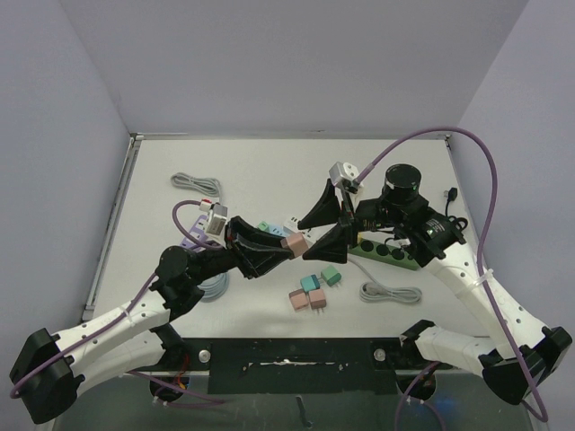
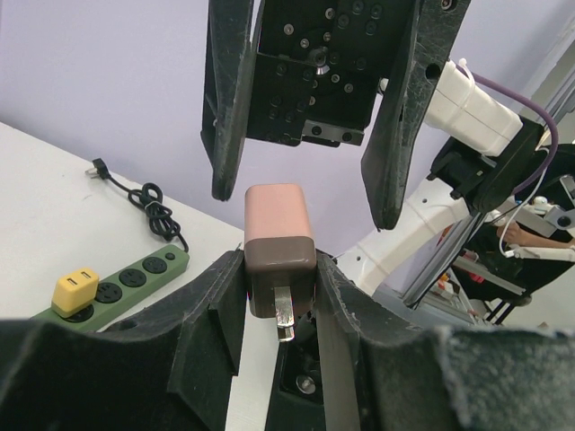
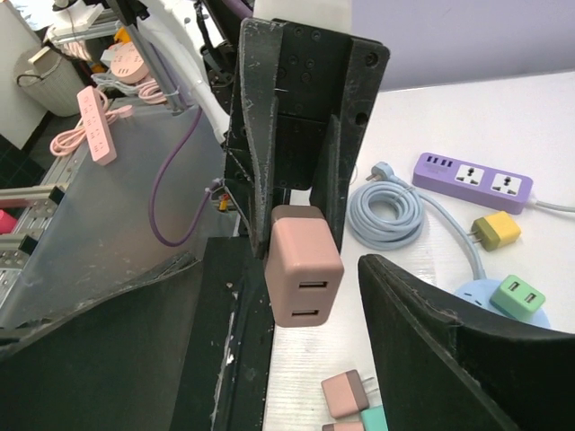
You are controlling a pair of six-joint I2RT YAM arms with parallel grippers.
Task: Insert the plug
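Note:
My left gripper (image 2: 280, 296) is shut on the brown base of a pink plug (image 2: 278, 224) and holds it above the table, one metal prong showing toward its camera. In the top view the plug (image 1: 295, 243) sits between the two arms. My right gripper (image 3: 278, 265) is open, with its fingers spread on both sides of the plug (image 3: 304, 274), apart from it. The plug's two USB ports face the right wrist camera. The green power strip (image 1: 386, 253) lies under the right arm; it also shows in the left wrist view (image 2: 126, 278).
A yellow plug (image 2: 76, 289) sits in the green strip. Several loose plugs (image 1: 314, 289) lie at the front centre. A purple power strip (image 3: 472, 177) and a blue cable coil (image 3: 386, 211) lie left. Grey cables (image 1: 193, 182) (image 1: 391, 293) and a black cable (image 2: 157, 211) lie around.

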